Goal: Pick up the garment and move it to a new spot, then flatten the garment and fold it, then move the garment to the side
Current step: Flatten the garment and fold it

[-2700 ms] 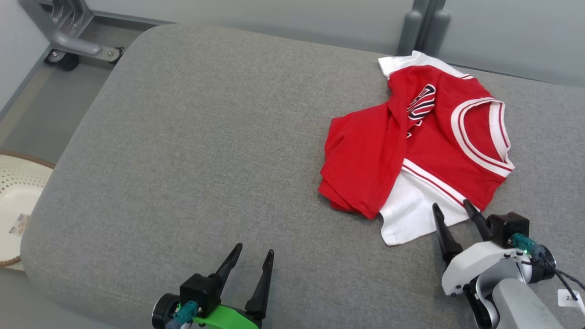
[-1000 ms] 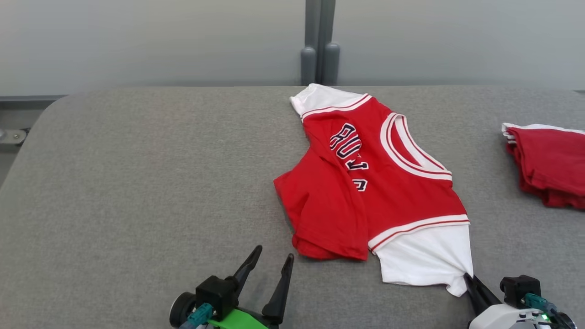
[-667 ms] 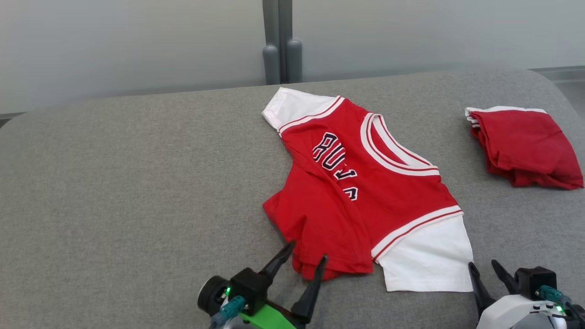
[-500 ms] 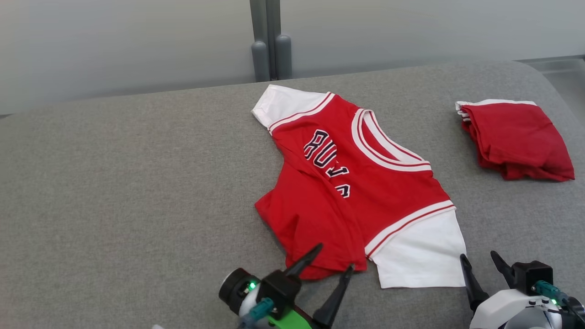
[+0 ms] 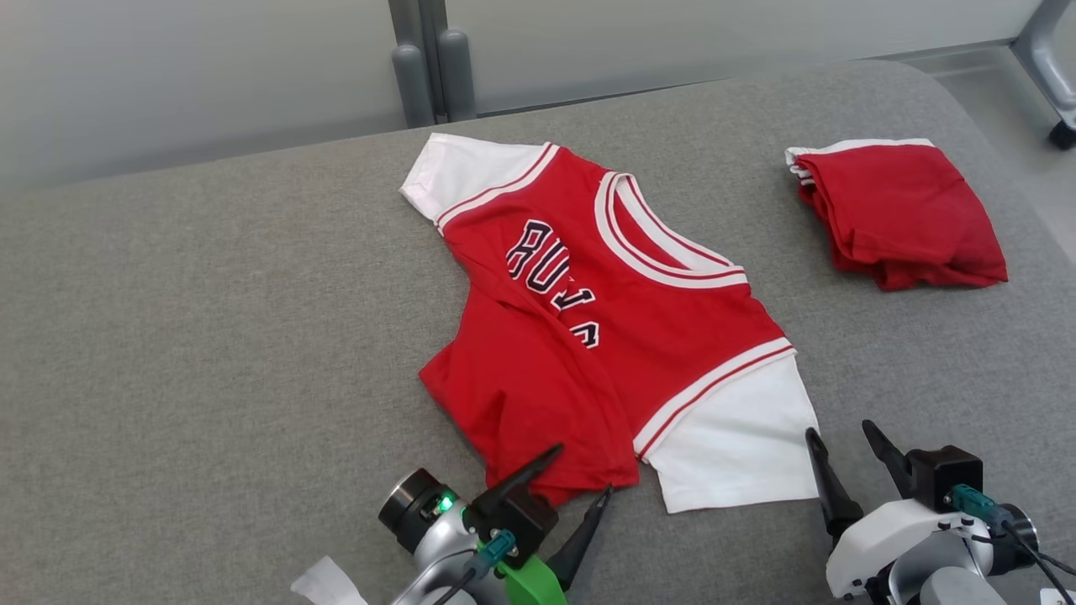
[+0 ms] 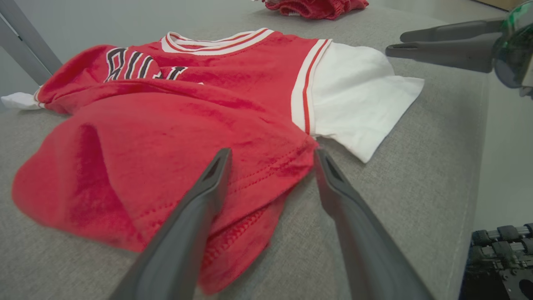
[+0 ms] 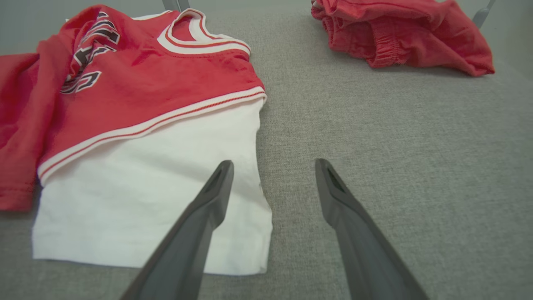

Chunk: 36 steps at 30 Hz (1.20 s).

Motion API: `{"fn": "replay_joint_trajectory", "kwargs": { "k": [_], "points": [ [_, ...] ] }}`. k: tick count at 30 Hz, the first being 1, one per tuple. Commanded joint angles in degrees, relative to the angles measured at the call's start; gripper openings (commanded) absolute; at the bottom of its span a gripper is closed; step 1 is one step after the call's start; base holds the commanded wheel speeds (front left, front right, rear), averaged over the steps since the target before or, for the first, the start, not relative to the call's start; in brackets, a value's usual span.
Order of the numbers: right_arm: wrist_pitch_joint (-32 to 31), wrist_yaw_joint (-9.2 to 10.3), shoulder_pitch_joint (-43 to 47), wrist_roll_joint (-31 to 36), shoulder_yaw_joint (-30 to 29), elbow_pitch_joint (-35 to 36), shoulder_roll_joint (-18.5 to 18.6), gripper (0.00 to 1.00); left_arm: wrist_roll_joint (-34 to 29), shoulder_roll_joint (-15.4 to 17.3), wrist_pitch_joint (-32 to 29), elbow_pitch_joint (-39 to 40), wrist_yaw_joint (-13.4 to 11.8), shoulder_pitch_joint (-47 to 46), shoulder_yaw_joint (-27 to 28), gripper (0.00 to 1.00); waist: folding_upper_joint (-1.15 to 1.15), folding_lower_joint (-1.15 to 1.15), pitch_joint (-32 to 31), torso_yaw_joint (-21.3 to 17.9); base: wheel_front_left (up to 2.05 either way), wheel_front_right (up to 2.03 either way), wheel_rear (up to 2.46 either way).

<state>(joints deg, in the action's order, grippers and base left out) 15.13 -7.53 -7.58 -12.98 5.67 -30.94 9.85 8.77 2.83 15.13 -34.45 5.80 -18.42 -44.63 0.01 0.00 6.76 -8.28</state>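
the red jersey (image 5: 588, 336) lies mid-way along the grey padded bench (image 5: 210, 336), long axis sleeve to sleeve, far left to near right, collar toward the far right. a grey wall (image 5: 210, 76) stands behind. left end effector (image 5: 582, 469) spread wide at the red hem; right end effector (image 5: 838, 428) wide beside the white sleeve.
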Motion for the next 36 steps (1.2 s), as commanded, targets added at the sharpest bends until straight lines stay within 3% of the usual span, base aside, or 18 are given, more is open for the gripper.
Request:
{"fn": "replay_joint_trajectory", "kwargs": {
  "k": [1, 10, 11, 12, 13, 14, 15, 16, 28, 29, 30, 36],
  "points": [
    [-0.03, 0.09, -0.43, -0.12, 0.01, 0.34, -0.04, 1.0, -0.61, 0.2, 0.0, -0.69, -0.44, -0.67, 0.36, 1.0, -0.01, 0.0, 0.95, -1.03, 0.0, 0.0, 0.0],
    [-0.03, 0.09, -1.03, -0.52, -0.5, 1.25, -0.04, 1.0, 0.06, 0.21, 0.0, -3.54, -2.36, -1.23, 1.27, 1.0, -0.01, 0.0, 1.61, -1.62, 0.0, 0.0, 0.0],
    [-0.03, 0.09, -1.07, -0.64, -0.58, 1.32, -0.03, 1.0, 0.26, 0.22, 0.0, -3.72, -2.41, -1.22, 1.41, 0.89, -0.01, 0.0, 1.64, -1.6, 0.0, 0.0, 0.0],
    [-0.03, 0.09, -1.09, -0.64, -0.69, 1.5, 0.01, 1.0, 0.47, 0.21, 0.0, -3.62, -2.47, -1.24, 1.57, 0.57, -0.01, 0.0, 1.66, -1.56, 0.0, 0.0, 0.0],
    [-0.03, 0.09, -1.09, -0.64, -0.69, 1.5, 0.01, 1.0, 0.47, 0.21, 0.0, -3.62, -2.47, -1.24, 1.57, 0.57, -0.01, 0.0, 1.66, -1.56, 0.0, 0.0, 0.0],
    [-0.03, 0.09, -1.03, -0.65, -0.8, 1.61, 0.04, 1.0, 0.57, 0.2, 0.0, -3.6, -2.43, -1.24, 1.63, 0.48, -0.01, 0.0, 1.65, -1.48, 0.0, 0.0, 0.0],
    [-0.03, 0.09, -0.92, -0.6, -0.85, 1.66, 0.01, 1.0, 0.69, 0.2, 0.0, -3.62, -2.32, -1.2, 1.67, 0.04, -0.01, 0.0, 1.64, -1.4, 0.0, 0.0, 0.0],
    [-0.03, 0.09, -0.87, -0.58, -0.89, 1.75, -0.06, 1.0, 0.88, 0.2, 0.0, -3.48, -2.13, -1.13, 1.71, 0.0, -0.01, 0.0, 1.59, -1.29, 0.0, 0.0, 0.0],
    [-0.03, 0.09, -0.92, -0.8, -1.16, 1.89, -0.75, 1.0, 0.28, 0.2, 0.0, -1.83, -2.73, -0.53, 3.05, 0.0, -0.01, 0.0, 1.57, -0.05, 0.0, 0.0, 0.0],
    [-0.03, 0.09, -0.91, -0.7, -1.11, 1.92, -0.76, 1.0, 0.09, 0.21, 0.0, -1.41, -2.89, -0.26, 3.28, 0.8, -0.01, 0.0, 1.61, -0.01, 0.0, 0.0, 0.0],
    [-0.03, 0.09, -0.88, -0.69, -1.07, 1.92, -0.8, 1.0, 0.11, 0.21, 0.0, -0.95, -3.15, 0.09, 3.62, 1.0, -0.01, 0.0, 1.63, 0.01, 0.0, 0.0, 0.0],
    [-0.03, 0.09, -0.48, -0.65, -1.31, 1.32, -0.98, 1.0, -0.77, 0.2, 0.0, -0.92, -4.25, 1.6, 6.15, 1.0, -0.01, 0.0, 1.58, 0.05, 0.0, 0.0, 0.0]
  ]
}}
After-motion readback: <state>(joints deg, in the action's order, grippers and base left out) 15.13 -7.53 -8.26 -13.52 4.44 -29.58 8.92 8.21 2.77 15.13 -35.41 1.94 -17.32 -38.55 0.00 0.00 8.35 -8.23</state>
